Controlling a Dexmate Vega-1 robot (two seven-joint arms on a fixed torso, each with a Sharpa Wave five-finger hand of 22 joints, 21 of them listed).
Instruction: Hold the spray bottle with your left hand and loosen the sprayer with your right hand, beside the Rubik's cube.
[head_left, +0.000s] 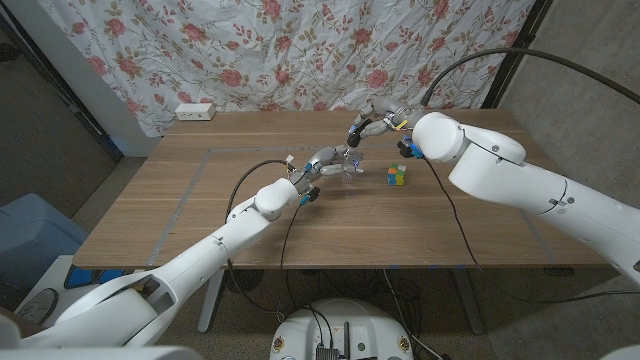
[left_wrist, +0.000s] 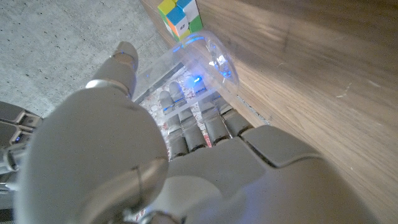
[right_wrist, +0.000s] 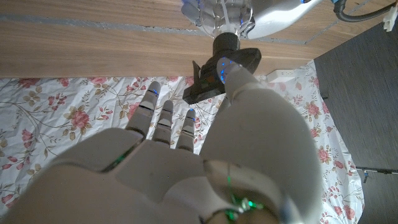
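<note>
A clear spray bottle (head_left: 348, 167) is held upright above the wooden table (head_left: 200, 210), just left of the Rubik's cube (head_left: 398, 176). My left hand (head_left: 322, 161) grips the bottle's body; in the left wrist view its fingers (left_wrist: 193, 127) wrap the clear bottle (left_wrist: 208, 53), with the cube (left_wrist: 180, 15) beyond. My right hand (head_left: 378, 120) hovers at the black sprayer (head_left: 355, 131) on top. In the right wrist view the thumb (right_wrist: 233, 78) touches the sprayer (right_wrist: 227, 53), while the other fingers (right_wrist: 165, 115) stay extended and spread beside it, not closed around it.
A white power strip (head_left: 195, 111) lies at the table's far left edge in front of a flowered curtain (head_left: 300, 45). Black cables (head_left: 285, 215) run over the table near my left arm. A taped rectangle outline marks the tabletop.
</note>
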